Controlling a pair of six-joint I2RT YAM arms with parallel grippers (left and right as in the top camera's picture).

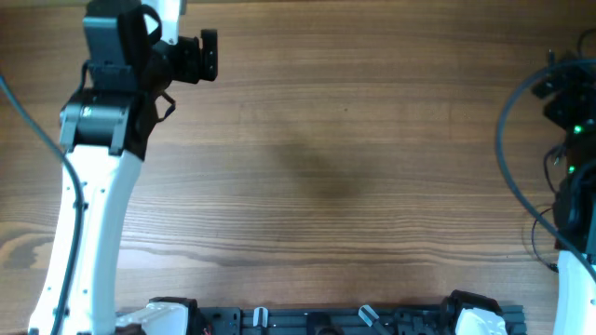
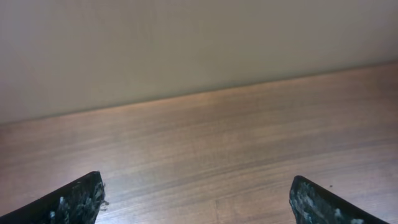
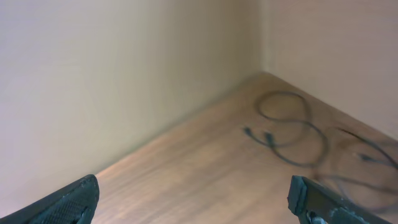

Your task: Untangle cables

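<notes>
The left gripper (image 2: pixel 196 200) hangs spread wide over open tabletop (image 2: pixel 249 137), near the wall (image 2: pixel 186 50). The right gripper (image 3: pixel 195 198), equally spread, faces the walled corner where the cables (image 3: pixel 292 134) lie looped.

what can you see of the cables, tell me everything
The cables are thin dark cords lying flat in loose overlapping loops on the wooden table, near the corner of two pale walls. Small plug ends show at one edge of the pile. The right wrist view shows them best, though blurred. Nothing but the table touches them.
</notes>
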